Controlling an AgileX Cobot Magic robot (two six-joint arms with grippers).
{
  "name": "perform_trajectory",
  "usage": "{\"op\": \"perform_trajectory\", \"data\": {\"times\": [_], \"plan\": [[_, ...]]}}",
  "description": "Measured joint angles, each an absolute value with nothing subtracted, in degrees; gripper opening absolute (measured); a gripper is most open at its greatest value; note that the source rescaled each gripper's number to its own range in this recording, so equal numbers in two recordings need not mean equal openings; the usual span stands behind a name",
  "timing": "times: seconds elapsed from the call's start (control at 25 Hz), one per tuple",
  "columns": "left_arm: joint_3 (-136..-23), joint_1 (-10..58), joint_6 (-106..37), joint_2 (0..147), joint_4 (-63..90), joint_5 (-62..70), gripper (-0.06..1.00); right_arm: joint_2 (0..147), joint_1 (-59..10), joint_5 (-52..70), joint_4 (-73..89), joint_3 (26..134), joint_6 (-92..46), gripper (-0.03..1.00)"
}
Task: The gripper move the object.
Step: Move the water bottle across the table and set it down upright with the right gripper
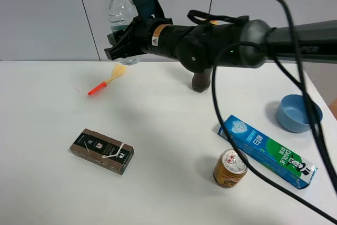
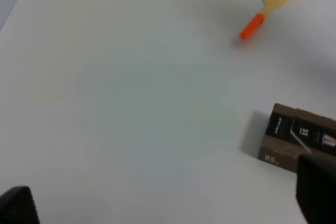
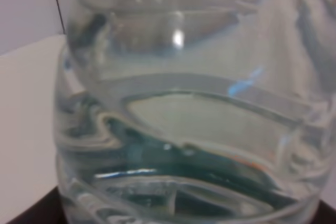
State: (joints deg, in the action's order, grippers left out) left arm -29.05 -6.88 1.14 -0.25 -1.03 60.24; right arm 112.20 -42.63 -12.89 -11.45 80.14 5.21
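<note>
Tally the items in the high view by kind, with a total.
Bottles: 1, the water bottle
Boxes: 2, the brown box and the toothpaste box
Cans: 1, the gold can
Bowls: 1, the blue bowl
Utensils: 1, the orange-handled spatula
Unclear: 1, a dark item, mostly hidden
Total: 7

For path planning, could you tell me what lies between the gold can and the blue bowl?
The blue-green toothpaste box lies between the can and the bowl, seen in the exterior high view.
</note>
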Motion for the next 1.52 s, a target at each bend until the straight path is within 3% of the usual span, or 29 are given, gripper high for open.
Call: {"op": "perform_trajectory", "data": {"times": [0.2,0.68,1.52], "plan": [[-29.0,-6.9,1.1,-0.3,-1.0,60.2,1.00,119.2,-44.6,-12.9,-15.2,86.6,6.1,0.00],[-29.0,-6.9,1.1,-0.3,-1.0,60.2,1.00,126.3,-47.1,-17.3,-16.8,87.0,9.0,0.00],[-29.0,-6.9,1.1,-0.3,-1.0,60.2,1.00,135.9,-44.3,-25.7,-26.7,87.1,14.0,0.00]]}}
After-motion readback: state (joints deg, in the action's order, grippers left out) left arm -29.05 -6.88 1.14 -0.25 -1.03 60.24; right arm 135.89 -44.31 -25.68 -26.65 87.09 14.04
